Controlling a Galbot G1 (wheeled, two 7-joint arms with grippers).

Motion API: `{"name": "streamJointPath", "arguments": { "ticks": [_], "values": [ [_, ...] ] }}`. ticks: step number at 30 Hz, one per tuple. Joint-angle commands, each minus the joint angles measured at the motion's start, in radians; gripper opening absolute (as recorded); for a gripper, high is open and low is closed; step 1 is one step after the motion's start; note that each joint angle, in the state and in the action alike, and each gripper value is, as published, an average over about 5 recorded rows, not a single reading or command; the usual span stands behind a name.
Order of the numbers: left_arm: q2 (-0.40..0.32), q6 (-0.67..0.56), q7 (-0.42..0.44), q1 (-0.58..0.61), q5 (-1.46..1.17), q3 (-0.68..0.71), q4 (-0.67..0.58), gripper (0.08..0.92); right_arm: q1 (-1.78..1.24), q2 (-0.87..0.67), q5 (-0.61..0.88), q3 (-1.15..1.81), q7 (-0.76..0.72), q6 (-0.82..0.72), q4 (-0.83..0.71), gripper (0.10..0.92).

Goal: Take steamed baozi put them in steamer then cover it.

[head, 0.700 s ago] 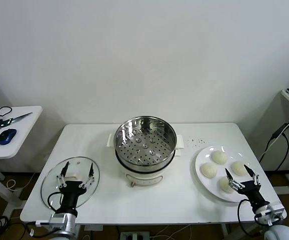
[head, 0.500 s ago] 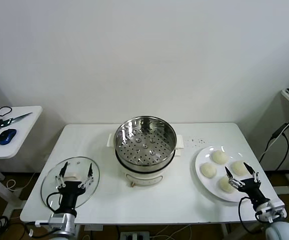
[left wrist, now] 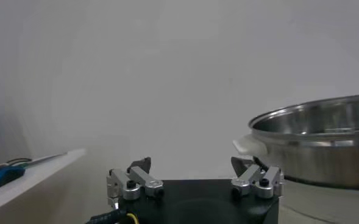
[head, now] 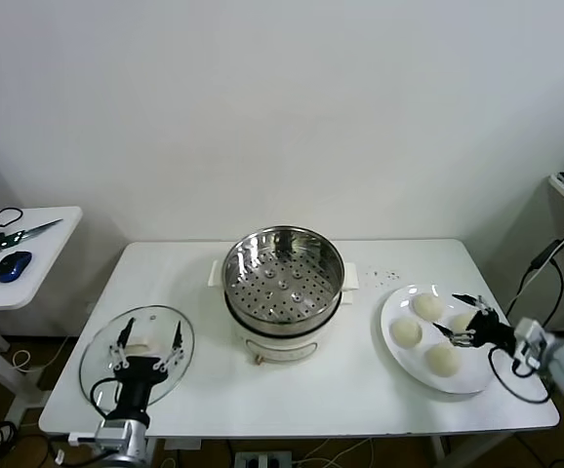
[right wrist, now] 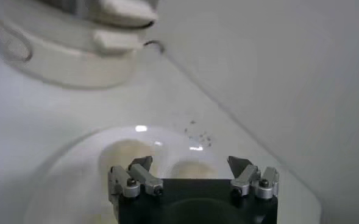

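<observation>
A side table (head: 28,258) to the robot's left carries a blue mouse (head: 13,265) and scissors (head: 23,233); nothing blocks the way between plate and pot. The steamer (head: 284,276) sits mid-table on its white base, its perforated basket holding nothing. The glass cover (head: 137,353) lies flat at the near left, with the left gripper (head: 146,340) parked over it, fingers spread and gripping nothing. On the white plate (head: 404,357) lie the steamed baozi (head: 443,360); three show clearly, the fourth seemingly hidden behind the right gripper (head: 465,319). That gripper, fingers apart and holding nothing, has swung from the plate's near edge to its right side, now pointing leftward over the buns.
</observation>
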Motion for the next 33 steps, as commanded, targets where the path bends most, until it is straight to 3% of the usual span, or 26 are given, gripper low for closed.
{"name": "streamJointPath", "arguments": {
  "ticks": [1, 7, 14, 33],
  "values": [
    [0.02, 0.013, -0.008, 0.018, -0.018, -0.005, -0.011, 0.823, 0.68, -0.158, -0.176, -0.618, -0.339, 0.028, -0.308, 0.823],
    [0.033, 0.028, -0.015, 0.013, -0.033, -0.02, -0.008, 0.823, 1.017, -0.03, -0.186, -0.98, -0.398, 0.058, -0.476, 0.823],
    [0.039, 0.032, -0.025, 0.005, -0.054, -0.031, 0.007, 0.823, 1.11, 0.115, -0.161, -1.185, -0.404, 0.056, -0.594, 0.823],
    [0.03, 0.078, -0.024, -0.002, -0.05, -0.04, 0.018, 0.823, 0.979, 0.296, -0.254, -1.072, -0.366, 0.05, -0.755, 0.823]
  ]
}}
